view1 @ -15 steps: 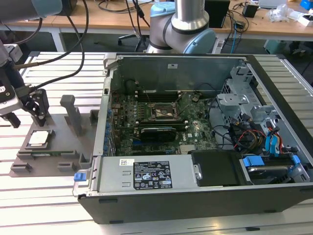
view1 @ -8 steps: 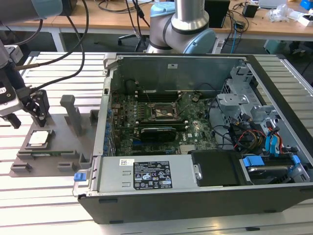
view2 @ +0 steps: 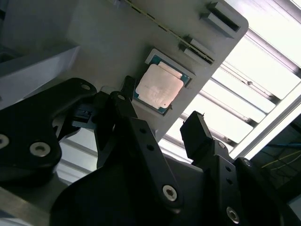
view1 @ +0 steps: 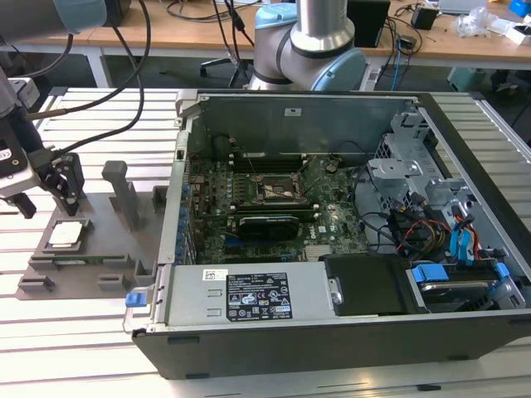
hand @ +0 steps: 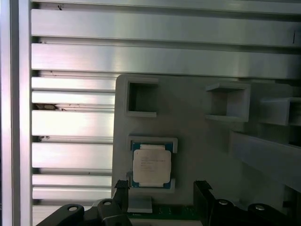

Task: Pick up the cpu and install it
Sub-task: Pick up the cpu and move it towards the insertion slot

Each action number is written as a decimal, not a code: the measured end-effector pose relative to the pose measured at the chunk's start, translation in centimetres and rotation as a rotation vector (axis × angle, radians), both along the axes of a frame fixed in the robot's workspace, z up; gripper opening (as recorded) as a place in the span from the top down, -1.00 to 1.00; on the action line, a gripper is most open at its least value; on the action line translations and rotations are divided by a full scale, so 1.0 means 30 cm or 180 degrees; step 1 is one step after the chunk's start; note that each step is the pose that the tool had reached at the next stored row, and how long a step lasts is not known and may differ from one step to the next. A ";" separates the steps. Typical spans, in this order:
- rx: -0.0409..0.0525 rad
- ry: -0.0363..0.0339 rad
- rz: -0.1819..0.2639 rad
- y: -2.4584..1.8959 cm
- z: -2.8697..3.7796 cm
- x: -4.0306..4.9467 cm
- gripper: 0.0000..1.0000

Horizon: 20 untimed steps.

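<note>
Slatted aluminium desk (view1: pixel 75 348), carrying: open computer case (view1: pixel 332 352), its motherboard socket (view1: pixel 278 189) seen in the exterior view; grey holder (view1: pixel 112 240) beside it; gripper (view1: pixel 43 197), jaws spread and empty, just above the cpu (view1: pixel 66 235), which is seated in the holder's recess and framed between the fingers in both wrist views; lid print illegible.

Open computer case (view1: pixel 332 352) on slatted metal table (view1: pixel 66 336), grey fixture plate (view1: pixel 101 240) beside it
</note>
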<state>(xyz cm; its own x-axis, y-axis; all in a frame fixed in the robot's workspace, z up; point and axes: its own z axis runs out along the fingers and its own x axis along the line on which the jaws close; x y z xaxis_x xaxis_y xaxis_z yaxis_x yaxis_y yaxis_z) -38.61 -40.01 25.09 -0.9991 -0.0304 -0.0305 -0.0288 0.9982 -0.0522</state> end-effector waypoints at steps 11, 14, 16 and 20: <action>0.0000 0.0000 0.0000 0.000 -0.014 0.000 -0.33; 0.0000 0.0000 0.0000 0.000 -0.017 0.000 -0.33; 0.0000 0.0000 0.0000 0.000 -0.019 0.000 -0.33; 0.0000 0.0000 0.0000 0.000 -0.026 0.000 -0.33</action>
<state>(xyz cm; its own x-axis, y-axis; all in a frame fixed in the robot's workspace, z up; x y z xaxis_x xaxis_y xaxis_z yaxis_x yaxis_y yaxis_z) -38.61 -40.01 24.31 -0.9991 -0.0305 -0.0305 -0.0288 0.9982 -0.0522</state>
